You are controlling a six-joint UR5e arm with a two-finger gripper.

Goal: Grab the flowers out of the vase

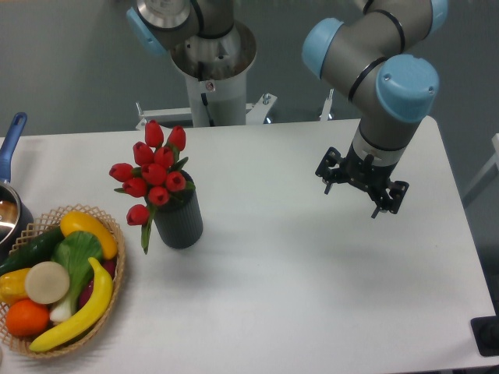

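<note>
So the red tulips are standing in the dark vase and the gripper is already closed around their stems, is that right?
Not quite. The red tulips do stand in the dark vase, but the gripper is not around their stems: the camera view shows it hanging over bare table far off to the side, holding nothing.

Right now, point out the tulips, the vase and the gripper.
tulips (pixel 156 167), fixed camera, on a middle red bud
vase (pixel 180 222), fixed camera, on its ribbed wall
gripper (pixel 352 201), fixed camera, between the fingertips

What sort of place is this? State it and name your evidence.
Probably a robotics lab staged with kitchen props: a pedestal-mounted arm with its hand over a white table, tulips in a vase, a produce basket.
</note>
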